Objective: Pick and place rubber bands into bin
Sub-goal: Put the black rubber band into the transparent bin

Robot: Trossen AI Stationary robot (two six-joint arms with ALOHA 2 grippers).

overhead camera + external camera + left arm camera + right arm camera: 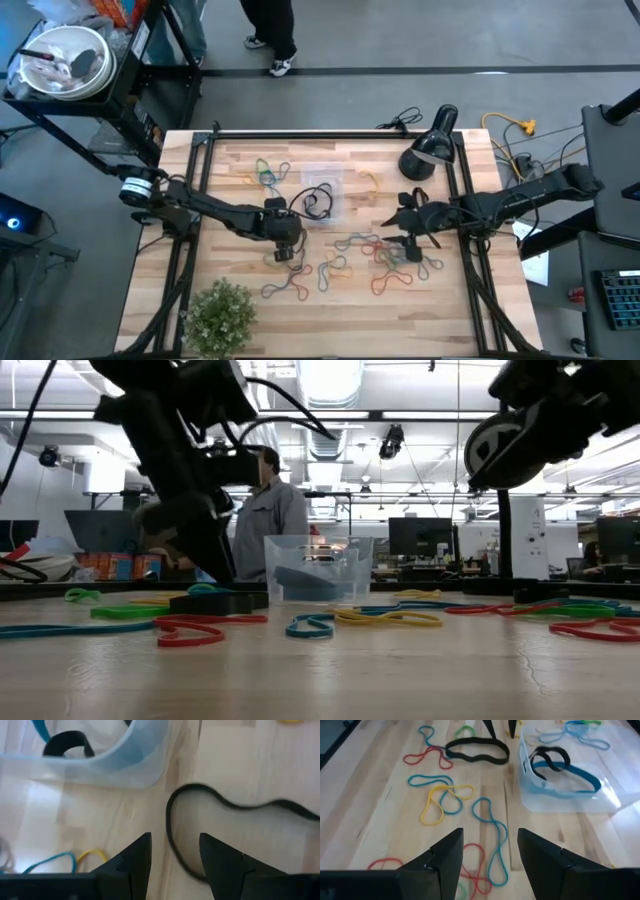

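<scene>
Rubber bands in several colours lie scattered on the wooden table (300,325), most of them near its middle (375,255) (442,802). The clear bin (320,195) (570,775) (318,568) stands behind them and holds a black band (549,756) and a blue one. My left gripper (283,248) (172,862) is open and low over the table in front of the bin. Its fingers stand on either side of one end of a black band (172,827) (477,750) that lies flat. My right gripper (405,232) (487,855) is open and held above the coloured bands.
A potted plant (220,315) stands at the table's near-left corner. A black lamp-like device (430,150) and cables sit at the far right. A person (270,510) stands beyond the far edge. A white bowl (60,60) sits on a stand off the table's left.
</scene>
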